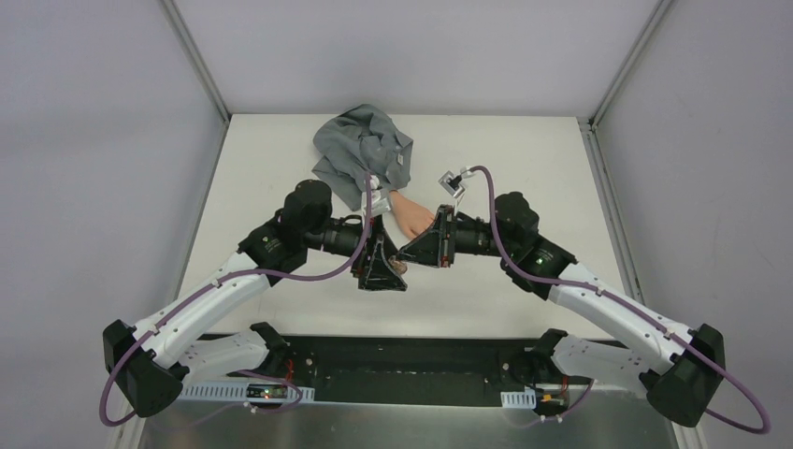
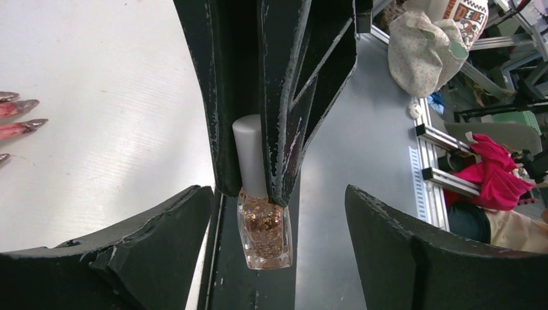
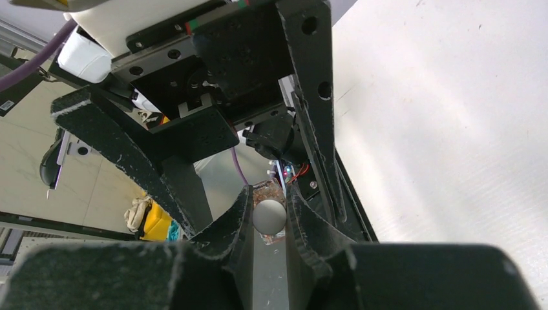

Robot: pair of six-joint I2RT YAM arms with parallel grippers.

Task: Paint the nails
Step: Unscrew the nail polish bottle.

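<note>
- Right gripper (image 3: 268, 208) pinches the bottle (image 2: 263, 236) by its cap (image 2: 249, 155), probably to unscrew it.
- Left gripper (image 2: 278, 194) gapes wide around the bottle, touching nothing.
- Nails (image 2: 29, 123) wait apart.

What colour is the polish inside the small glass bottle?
Coppery-pink glitter flakes in a clear base. The bottle shows best in the left wrist view.

Apart from some large brown letters at the left wrist view's top right, no text, brand, number or sign is readable in any view. The small white tag (image 3: 6, 105) at the right wrist view's edge is too blurred.
</note>
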